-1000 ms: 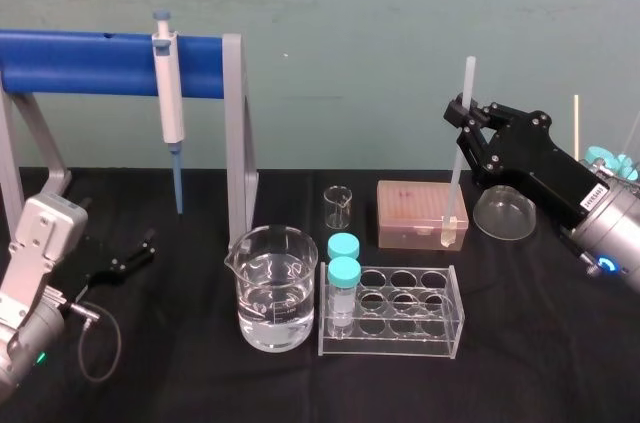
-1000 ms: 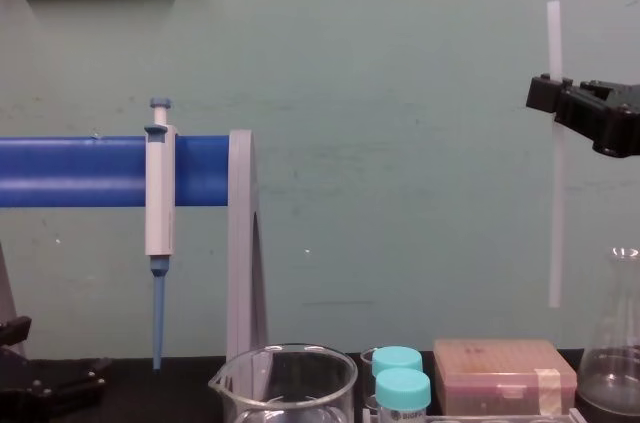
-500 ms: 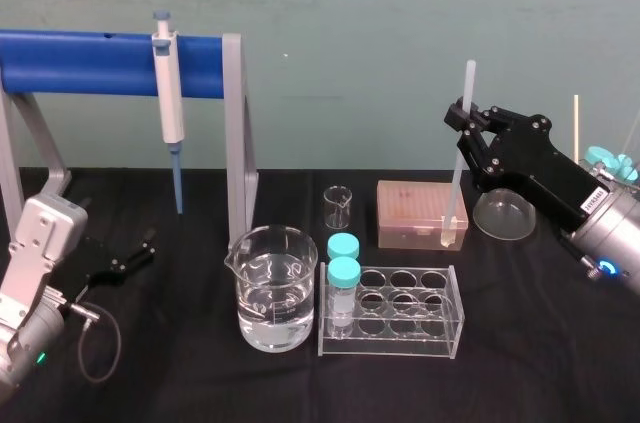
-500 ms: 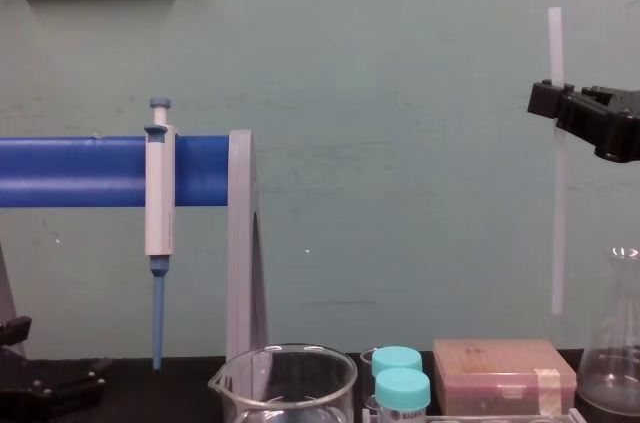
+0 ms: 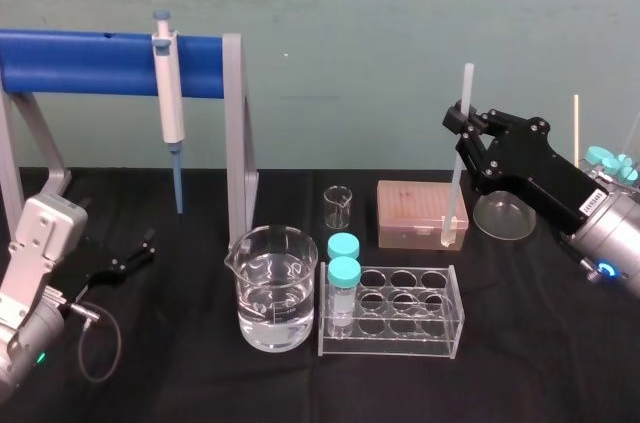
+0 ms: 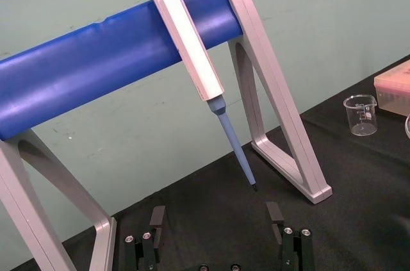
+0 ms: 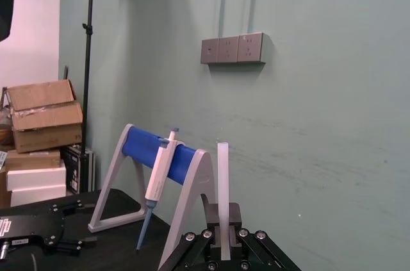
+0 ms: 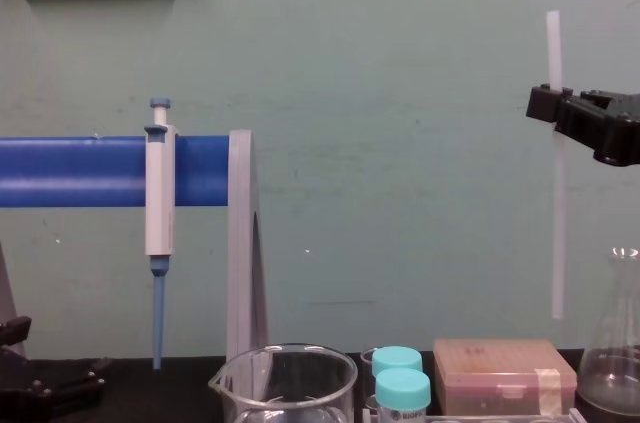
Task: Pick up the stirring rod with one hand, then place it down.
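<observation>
1. Change. In the chest view the rod (image 8: 558, 223) sits a little lower than in the two earlier frames. Both its top end and its lower end have dropped against the wall, and the right gripper (image 8: 548, 103) has sunk with it.
2. Meaning. The pick-up appears done and the descent toward set-down has begun. The rod is not yet down.
3. Location of the rod. It is at the right of the chest frame and hangs near upright. Its lower end is in the air above the pink box (image 8: 505, 375) and left of the flask (image 8: 615, 368). In the head view the rod (image 5: 455, 178) leans slightly, and its tip overlaps the box's right front corner. Whether the tip is truly over the box or nearer the camera is hard to judge.
4. Right arm. It reaches in from the right edge of the head frame, and its gripper (image 5: 462, 125) is clamped on the rod's upper part. The wrist view shows the rod (image 7: 223, 181) rising between the closed jaws.
5. Left arm. It is parked at the lower left of the head frame. Its gripper (image 5: 125, 261) lies low over the black table (image 5: 180, 383), fingers (image 6: 157, 220) spread and empty.
</observation>
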Available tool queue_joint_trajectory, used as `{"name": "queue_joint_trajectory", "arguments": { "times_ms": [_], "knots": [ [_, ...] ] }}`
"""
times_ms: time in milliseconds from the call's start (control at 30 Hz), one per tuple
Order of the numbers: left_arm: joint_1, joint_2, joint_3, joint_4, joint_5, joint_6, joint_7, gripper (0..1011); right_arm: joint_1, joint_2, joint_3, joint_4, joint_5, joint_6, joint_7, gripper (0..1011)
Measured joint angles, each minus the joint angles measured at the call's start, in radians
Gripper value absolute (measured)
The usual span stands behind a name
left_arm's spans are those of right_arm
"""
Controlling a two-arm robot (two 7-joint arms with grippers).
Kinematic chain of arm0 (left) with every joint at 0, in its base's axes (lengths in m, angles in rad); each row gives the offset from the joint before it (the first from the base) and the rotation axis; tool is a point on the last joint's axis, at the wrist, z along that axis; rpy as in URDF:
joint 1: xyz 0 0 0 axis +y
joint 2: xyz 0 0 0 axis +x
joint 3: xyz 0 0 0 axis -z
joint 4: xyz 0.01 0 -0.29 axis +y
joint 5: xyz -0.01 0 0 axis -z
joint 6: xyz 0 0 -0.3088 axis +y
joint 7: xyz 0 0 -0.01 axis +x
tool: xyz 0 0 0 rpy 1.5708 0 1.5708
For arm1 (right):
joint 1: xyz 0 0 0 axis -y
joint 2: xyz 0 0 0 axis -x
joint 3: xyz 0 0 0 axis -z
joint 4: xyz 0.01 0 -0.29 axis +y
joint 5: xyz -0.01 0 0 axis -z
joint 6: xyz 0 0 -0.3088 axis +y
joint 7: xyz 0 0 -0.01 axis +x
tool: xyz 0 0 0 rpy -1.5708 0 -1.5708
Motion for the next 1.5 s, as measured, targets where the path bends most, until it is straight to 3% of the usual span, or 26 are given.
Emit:
{"name": "queue_joint_trajectory", "arguments": {
  "times_ms": [1500],
  "knots": [
    [0.000,0.000,0.000,0.000,0.000,0.000,0.000,1000,0.015,-0.002,-0.012,0.020,0.002,0.007,0.006,67]
  ]
}}
